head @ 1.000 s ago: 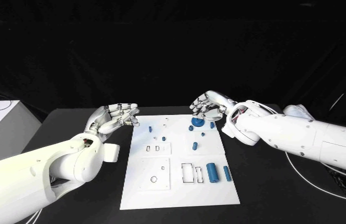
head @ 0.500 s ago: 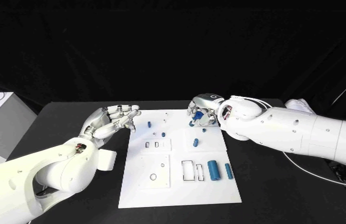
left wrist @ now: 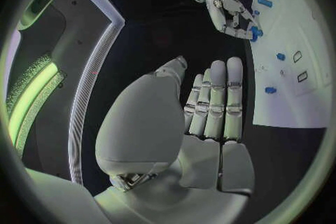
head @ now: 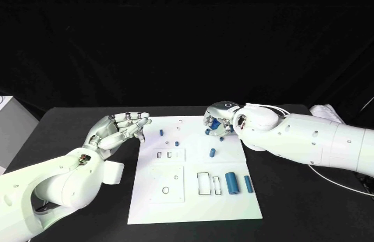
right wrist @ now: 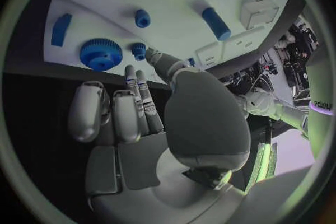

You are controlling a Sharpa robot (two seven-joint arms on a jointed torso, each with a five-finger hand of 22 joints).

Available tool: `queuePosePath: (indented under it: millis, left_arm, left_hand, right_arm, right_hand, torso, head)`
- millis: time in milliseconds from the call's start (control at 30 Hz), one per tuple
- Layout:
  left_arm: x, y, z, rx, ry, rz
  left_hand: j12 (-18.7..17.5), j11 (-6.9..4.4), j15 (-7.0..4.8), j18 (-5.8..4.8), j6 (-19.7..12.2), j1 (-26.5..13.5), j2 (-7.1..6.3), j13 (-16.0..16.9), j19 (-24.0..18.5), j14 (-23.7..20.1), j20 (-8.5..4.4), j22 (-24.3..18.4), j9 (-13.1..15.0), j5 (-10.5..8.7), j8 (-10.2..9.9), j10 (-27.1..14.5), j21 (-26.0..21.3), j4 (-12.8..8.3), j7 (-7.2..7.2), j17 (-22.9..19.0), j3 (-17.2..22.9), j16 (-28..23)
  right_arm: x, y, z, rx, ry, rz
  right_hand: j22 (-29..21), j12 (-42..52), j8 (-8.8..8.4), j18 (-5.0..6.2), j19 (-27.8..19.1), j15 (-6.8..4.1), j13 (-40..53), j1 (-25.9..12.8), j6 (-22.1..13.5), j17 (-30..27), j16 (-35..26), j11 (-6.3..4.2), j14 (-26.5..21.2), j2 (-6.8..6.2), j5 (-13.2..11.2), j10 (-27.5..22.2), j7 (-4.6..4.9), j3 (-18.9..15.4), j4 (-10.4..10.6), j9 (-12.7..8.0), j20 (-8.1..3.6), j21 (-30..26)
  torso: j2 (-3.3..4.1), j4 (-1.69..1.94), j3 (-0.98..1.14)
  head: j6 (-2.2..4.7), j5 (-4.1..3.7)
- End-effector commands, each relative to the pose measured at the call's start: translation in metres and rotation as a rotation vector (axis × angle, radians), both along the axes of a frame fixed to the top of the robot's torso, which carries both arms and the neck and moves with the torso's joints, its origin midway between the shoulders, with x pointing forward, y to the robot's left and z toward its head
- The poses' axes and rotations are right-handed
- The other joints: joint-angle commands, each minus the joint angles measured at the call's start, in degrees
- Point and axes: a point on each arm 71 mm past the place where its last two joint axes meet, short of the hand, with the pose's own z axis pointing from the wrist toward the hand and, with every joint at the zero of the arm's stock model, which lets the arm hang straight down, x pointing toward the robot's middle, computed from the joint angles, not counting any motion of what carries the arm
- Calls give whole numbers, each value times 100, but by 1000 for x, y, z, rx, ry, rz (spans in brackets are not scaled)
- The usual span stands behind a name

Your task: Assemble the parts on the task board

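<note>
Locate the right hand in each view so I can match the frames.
Head view: right hand at the task board's far edge, fingers down by a blue part.
Left wrist view: right hand beyond the left hand, at the board's edge.
Right wrist view: right hand fills the middle, fingers towards the blue gear.
Shared landmark: the white task board.

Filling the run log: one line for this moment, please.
right hand: over white task board far edge, by blue gear | left hand: open, off board
</note>
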Motion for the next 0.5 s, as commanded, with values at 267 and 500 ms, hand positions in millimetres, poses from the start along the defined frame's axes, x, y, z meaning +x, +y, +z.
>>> queuePosePath:
  millis: [267, 500]
  left_arm:
    - [0, -2, 2, -5, -5, -26]
    - [0, -2, 3, -4, -4, -26]
  left_hand:
    - [-15, -7, -1, 30, -53, -4, -42, 4, -60, -16, 1, 19, 11, -30, -35, -43, 43, 11, 2, 10, 44, 44]
    - [-16, -7, 0, 31, -56, 0, -32, 4, -68, -17, 2, 31, 13, -28, -37, -52, 61, 9, 2, 10, 54, 55]
  right_arm:
    - [0, 4, -1, -34, -4, 0]
    - [2, 3, -2, -40, 8, -8]
  right_hand:
    - [337, 37, 9, -162, 95, 10, 77, -10, 63, 126, 147, -49, 245, 82, 185, 179, -26, 18, 102, 60, 27, 269]
    - [551, 39, 46, -196, 153, -7, 109, -38, 136, 203, 223, -73, 258, 125, 212, 298, -51, 120, 170, 106, 13, 421]
  torso:
    - [69, 14, -10]
    - [102, 19, -19]
  head:
    - [23, 2]
    - [38, 0]
